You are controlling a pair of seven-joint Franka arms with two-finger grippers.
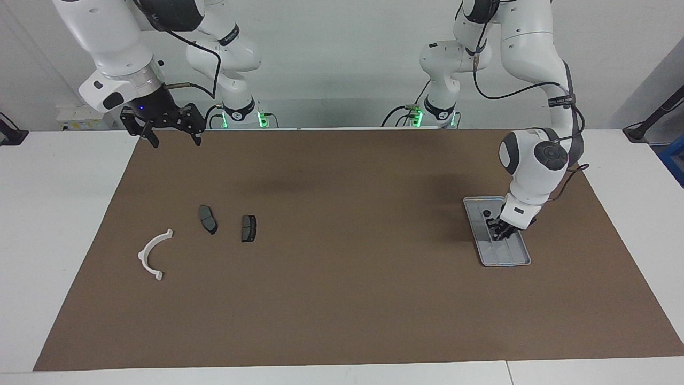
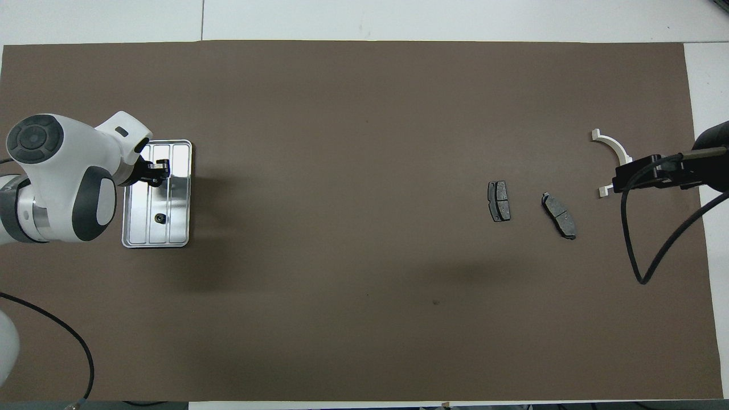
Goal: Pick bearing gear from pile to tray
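Overhead view shows you the tray [image 2: 183, 171] with its long axis running toward and away from the robots, at the left arm's end of the table [image 2: 364, 23]. One small black round piece [image 2: 160, 217] lies on its floor, nearer the robots than the left gripper [image 2: 158, 172]. That gripper is down in the tray, fingers partly open; whether they clamp anything you cannot tell. Your right gripper [image 1: 170, 136] waits raised, fingers apart, well apart from the brake pads [image 1: 208, 218].
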